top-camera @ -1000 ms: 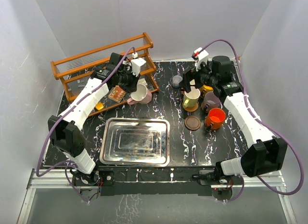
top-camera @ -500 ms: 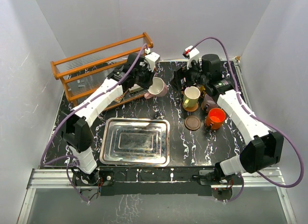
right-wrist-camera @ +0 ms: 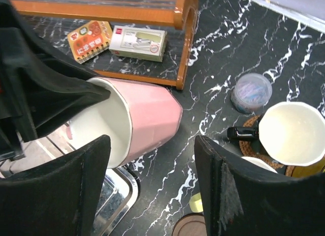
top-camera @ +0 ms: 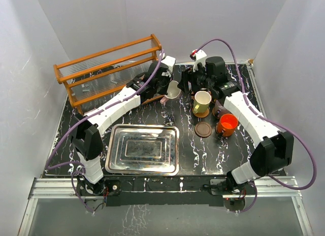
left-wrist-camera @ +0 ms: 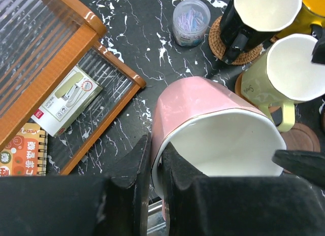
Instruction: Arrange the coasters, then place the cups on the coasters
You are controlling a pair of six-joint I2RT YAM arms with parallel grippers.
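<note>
While the left gripper [left-wrist-camera: 152,170] is clamped on the rim of the pink mug [left-wrist-camera: 213,124], one finger inside the mouth and one outside, the mug hangs tipped on its side above the worktop [top-camera: 183,139]. It is near the middle of the far edge, just off the right end of the rack [top-camera: 101,68]. Its base points toward the pot [left-wrist-camera: 191,22].

Right gripper [right-wrist-camera: 147,190]: fingers stand well apart, with nothing pinched between them. It hovers just right of the pink mug, over the far right part of the worktop. Whether either finger touches that mug, I cannot tell.

Far right quarter:
- dark-handled mug [right-wrist-camera: 292,132] stands upright on a woven coaster [left-wrist-camera: 218,40], with the pot just beside the coaster on the worktop.
- yellow mug [left-wrist-camera: 316,7] is close beside the dark-handled mug.
- olive mug [top-camera: 202,100] stands upright on a brown coaster [top-camera: 201,114], toward the near edge from the dark-handled mug.
- red-orange mug [top-camera: 226,124] stands toward the right edge. The mauve mug [top-camera: 222,110] is just behind it and partly hidden. Whether coasters lie under these two, I cannot tell.
- bare coaster [top-camera: 203,129] lies flat just left of the red-orange mug, on the near side of the olive mug.

Tray [top-camera: 112,149] lies at the near edge, left of centre.
</note>
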